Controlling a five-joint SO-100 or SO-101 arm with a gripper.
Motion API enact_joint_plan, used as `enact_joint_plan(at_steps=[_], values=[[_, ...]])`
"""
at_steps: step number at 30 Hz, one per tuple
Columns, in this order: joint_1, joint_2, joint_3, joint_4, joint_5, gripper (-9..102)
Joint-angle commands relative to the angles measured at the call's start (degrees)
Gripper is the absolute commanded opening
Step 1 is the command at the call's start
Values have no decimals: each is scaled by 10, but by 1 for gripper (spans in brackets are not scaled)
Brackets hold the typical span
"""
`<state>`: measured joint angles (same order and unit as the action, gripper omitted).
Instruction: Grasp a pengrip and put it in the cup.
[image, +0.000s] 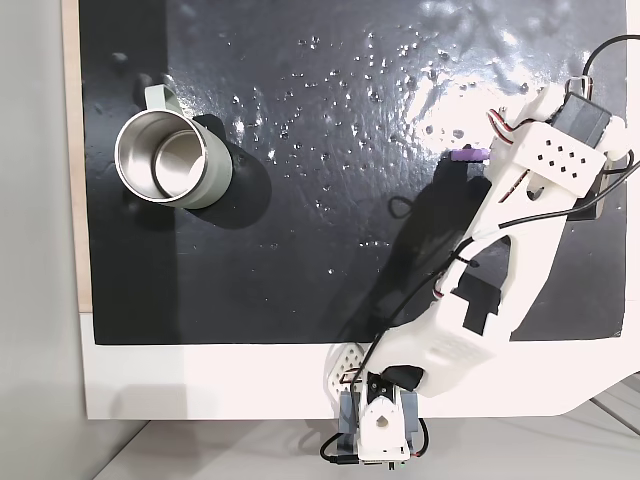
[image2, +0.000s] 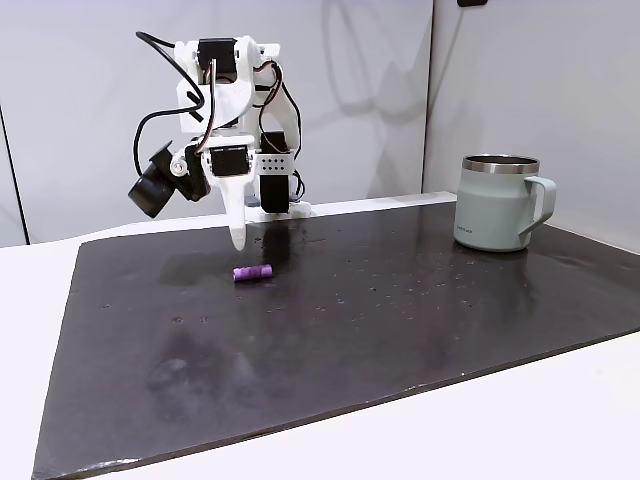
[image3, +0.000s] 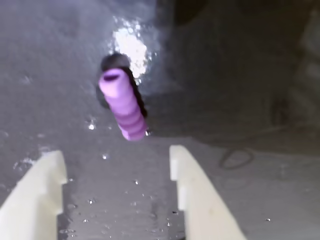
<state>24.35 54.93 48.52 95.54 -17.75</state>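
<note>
The arm (image: 470, 330) is white printed plastic with black servo blocks set at its joints. Thin black cables with red strands loop along it. One flat wrist plate (image: 560, 160) carries rows of small holes. The fingers (image3: 192, 195) are cream, tapering wedges.

This is looking like a small robotics test bench in a lab or office room rather than a home. A white worktop (image2: 560, 420) is carrying a glossy black mat (image2: 400, 300) that is reflecting the ceiling lights in bright patches. Plain pale wall panels (image2: 100, 110) are standing behind it, with a vertical seam running between two of them. A white, seemingly printed plastic arm (image2: 235, 100) with bare motors and loose black cables (image: 545, 205) is sitting at the worktop's edge. A mug (image2: 495, 203) and a small purple ribbed tube (image2: 253, 272) are lying well apart on the mat, like staged test props.
</note>
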Motion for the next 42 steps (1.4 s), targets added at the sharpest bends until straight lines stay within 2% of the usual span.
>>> enact_joint_plan(at_steps=[1,14,25,28,32,42], values=[[6,-14,-51,9,-9,21],[-6,-144,-142,10,-26,21],[-25,-182,-186,10,-42,20],[-30,-185,-186,11,-43,15],[-32,-185,-186,11,-44,0],[-42,-117,-153,13,-41,0]])
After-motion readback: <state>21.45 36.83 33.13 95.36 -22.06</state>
